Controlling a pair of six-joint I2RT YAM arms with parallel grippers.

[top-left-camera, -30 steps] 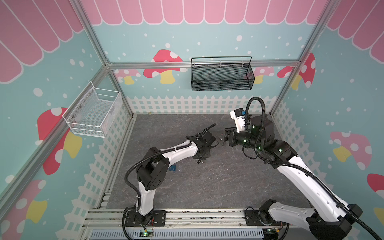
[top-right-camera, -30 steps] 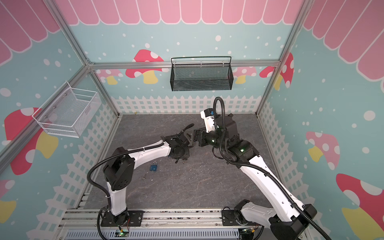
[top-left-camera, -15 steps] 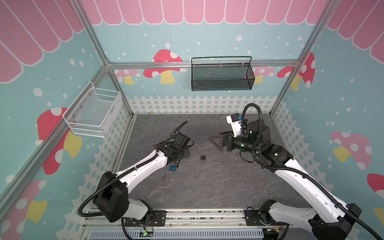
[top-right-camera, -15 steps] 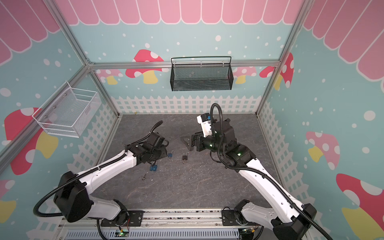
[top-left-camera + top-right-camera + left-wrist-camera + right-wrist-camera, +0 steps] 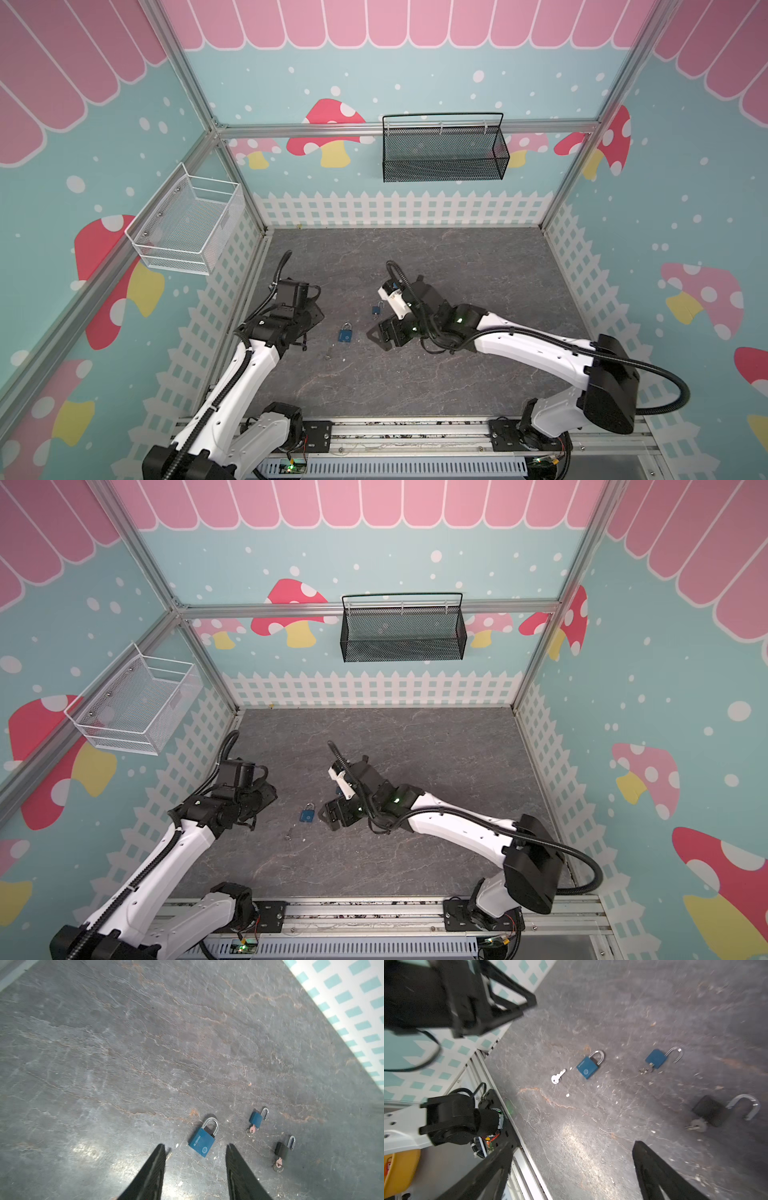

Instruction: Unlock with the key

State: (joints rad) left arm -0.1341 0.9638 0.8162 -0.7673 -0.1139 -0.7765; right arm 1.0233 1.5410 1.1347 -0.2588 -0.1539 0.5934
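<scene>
A shut blue padlock (image 5: 345, 332) (image 5: 306, 813) (image 5: 202, 1140) (image 5: 588, 1067) lies flat on the grey floor between my two grippers. The loose silver key (image 5: 558, 1076) (image 5: 328, 356) (image 5: 289, 835) lies beside the padlock's body, apart from it. My left gripper (image 5: 309, 320) (image 5: 195, 1146) hovers to the left of the padlock, open and empty, with the padlock just beyond its fingertips. To the padlock's right, my right gripper (image 5: 379, 334) (image 5: 571, 1145) is open wide with only bare floor between its fingers.
A small blue padlock (image 5: 257, 1119) (image 5: 656, 1059) (image 5: 376, 309) and a black padlock (image 5: 282, 1150) (image 5: 710, 1110) lie further right, shackles open, each with a key in it. White fence walls (image 5: 399, 208) ring the floor. The metal base rail (image 5: 415, 432) runs along the front.
My left arm has drawn back from the middle to the left side. The right gripper has come down and forward, toward the blue padlock.
</scene>
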